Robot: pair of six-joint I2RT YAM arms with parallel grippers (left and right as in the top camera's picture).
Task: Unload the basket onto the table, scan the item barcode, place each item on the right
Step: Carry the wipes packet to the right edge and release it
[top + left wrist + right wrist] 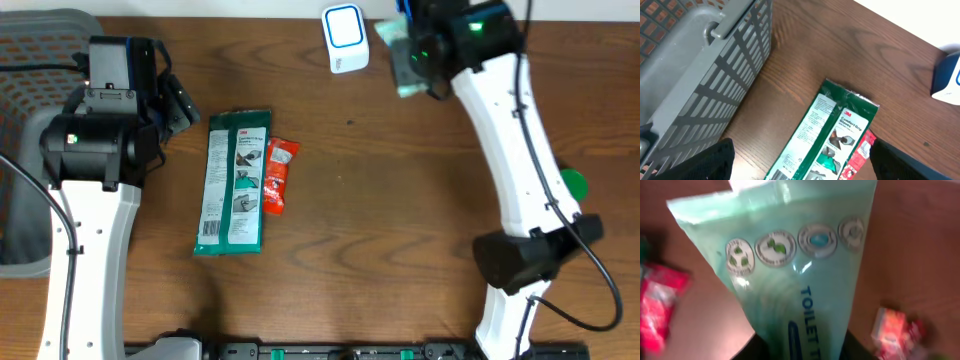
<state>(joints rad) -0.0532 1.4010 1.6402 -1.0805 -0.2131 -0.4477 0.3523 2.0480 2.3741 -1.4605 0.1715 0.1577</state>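
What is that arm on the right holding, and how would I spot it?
Look to the far edge of the table, where a white-and-blue scanner stands. Just right of it, the right end effector grips a pale green pouch. Unlike the dark green glove pack, it bears round icons and the word TOILET.

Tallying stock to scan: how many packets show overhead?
3: green glove pack left of centre, red packet beside it, pale pouch held beside the scanner. Others may be hidden.
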